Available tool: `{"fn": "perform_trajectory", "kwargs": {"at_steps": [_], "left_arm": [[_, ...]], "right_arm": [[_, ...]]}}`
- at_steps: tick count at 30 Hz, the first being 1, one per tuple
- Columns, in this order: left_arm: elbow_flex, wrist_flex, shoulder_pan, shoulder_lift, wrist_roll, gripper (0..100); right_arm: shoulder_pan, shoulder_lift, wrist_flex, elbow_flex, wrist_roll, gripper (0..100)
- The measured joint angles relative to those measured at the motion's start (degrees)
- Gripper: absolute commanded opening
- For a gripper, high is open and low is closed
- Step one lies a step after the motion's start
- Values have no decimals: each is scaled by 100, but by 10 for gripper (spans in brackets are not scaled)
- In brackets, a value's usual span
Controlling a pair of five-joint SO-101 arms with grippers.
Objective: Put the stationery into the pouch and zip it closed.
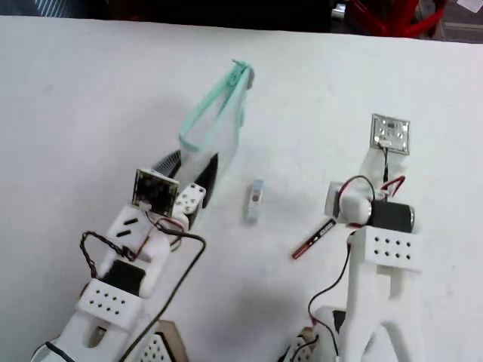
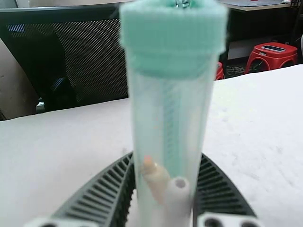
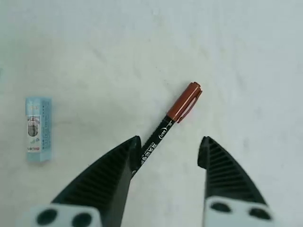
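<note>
- Counter (image 1: 90, 98): white, one surface carrying all the items and both arms.
- Arms: two. The left arm (image 1: 124, 264) sits at the near left of the high view and the right arm (image 1: 381, 264) at the near right.
- Pouch (image 1: 215, 124): count 1. It has a clear body with a teal zip band. It stands on edge on the counter, running from the left arm away toward the far side. The teal band forms an open loop along its upper edge.
- Left fingers (image 2: 104, 198): clamped on the near end of the pouch, one finger pressed against each side wall. In the left wrist view the pouch (image 2: 170, 109) rises straight out from between them, teal end farthest off.
- Pen (image 3: 165, 127): count 1. It has a black barrel and a reddish-brown cap and lies flat on the counter, slanted. In the high view the pen (image 1: 313, 240) is just to the left of the right arm, well apart from the pouch.
- Right fingers (image 3: 109, 184): spread apart, gripping nothing. The pen's barrel end is hidden behind one finger. The capped end points out past the tips, in the gap but nearer the other finger.
- Eraser (image 1: 255, 200): count 1. It is a small block in a light blue sleeve, lying flat between pouch and pen and touching neither. In the right wrist view the eraser (image 3: 38, 124) lies well outside the fingers.
</note>
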State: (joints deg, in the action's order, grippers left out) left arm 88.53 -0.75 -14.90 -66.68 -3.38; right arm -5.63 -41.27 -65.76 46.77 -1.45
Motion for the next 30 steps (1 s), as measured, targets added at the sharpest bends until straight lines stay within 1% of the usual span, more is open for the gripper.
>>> {"fn": "perform_trajectory", "kwargs": {"at_steps": [4, 8, 13, 18, 20, 24, 30], "left_arm": [[0, 0, 0, 0, 0, 175], [0, 0, 0, 0, 0, 175], [0, 0, 0, 0, 0, 175], [0, 0, 0, 0, 0, 173], [0, 0, 0, 0, -105, 173], [18, 0, 0, 0, -193, 173], [18, 0, 0, 0, -202, 173]], "right_arm": [[0, 598, 369, 0, -26, 247], [-35, 1538, 580, -158, -26, 247], [-220, 2831, 624, -826, -607, 247], [-246, 3754, 651, -1310, -826, 246], [-255, 4035, 659, -1451, -844, 233], [-246, 4536, 659, -1785, -844, 174], [-255, 5222, 668, -2189, -844, 162]]}}
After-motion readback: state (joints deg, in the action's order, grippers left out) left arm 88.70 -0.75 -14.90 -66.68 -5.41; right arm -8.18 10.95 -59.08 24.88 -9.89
